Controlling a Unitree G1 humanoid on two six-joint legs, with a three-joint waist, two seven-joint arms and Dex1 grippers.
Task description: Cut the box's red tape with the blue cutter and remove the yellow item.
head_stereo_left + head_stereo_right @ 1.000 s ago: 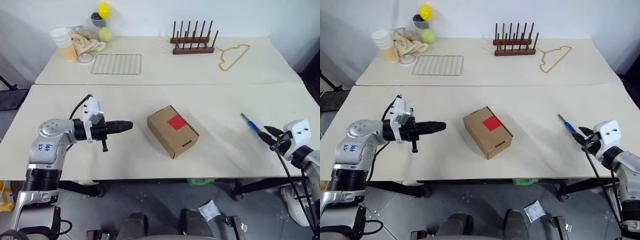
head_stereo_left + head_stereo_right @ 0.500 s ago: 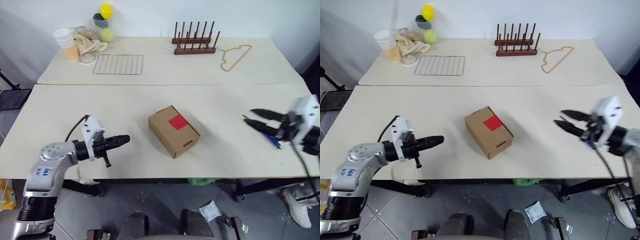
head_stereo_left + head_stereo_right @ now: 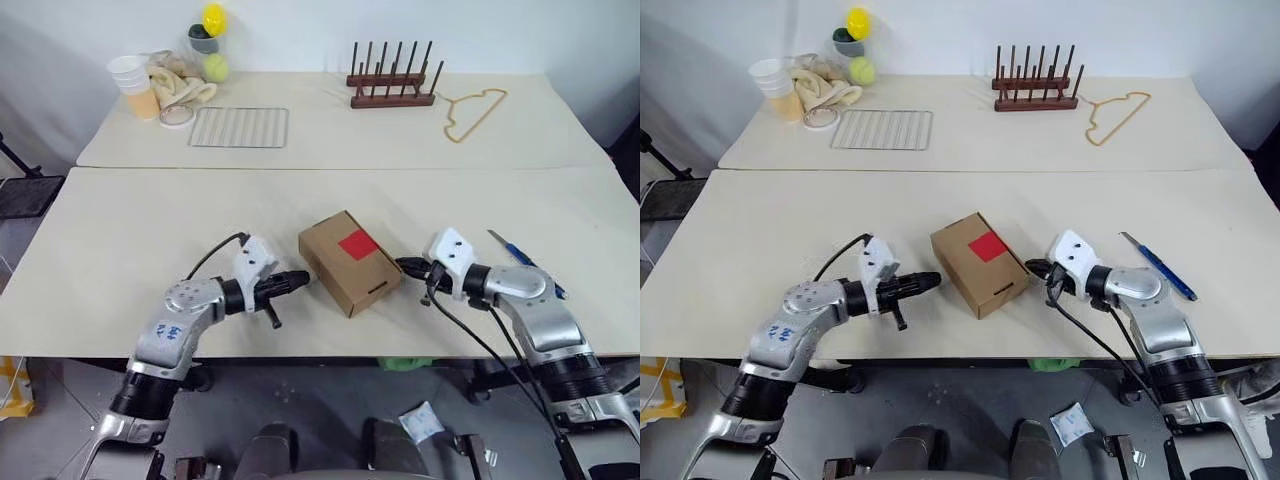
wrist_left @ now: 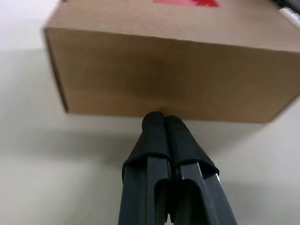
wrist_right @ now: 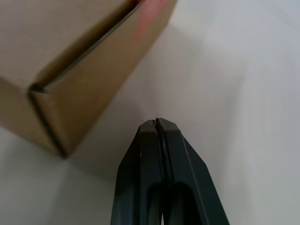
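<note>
The box, a brown carton with the red tape on its top face, lies at the middle of the near table. My left gripper is shut and empty, its tips just short of the box's left side. My right gripper is also shut and empty, its tips close to the box's right corner. The blue cutter lies on the table to the right, beyond my right arm, with nothing gripping it. The yellow item is in view on the far table.
On the far table stand a wire rack, a wooden peg rack, a hanger, stacked cups with a cloth, a tennis ball and a glossy yellow egg shape. The near table's front edge runs just below both arms.
Both arms swung inward to the box. My right gripper left the cutter lying at the right and went from open to shut. My left gripper stayed shut.
</note>
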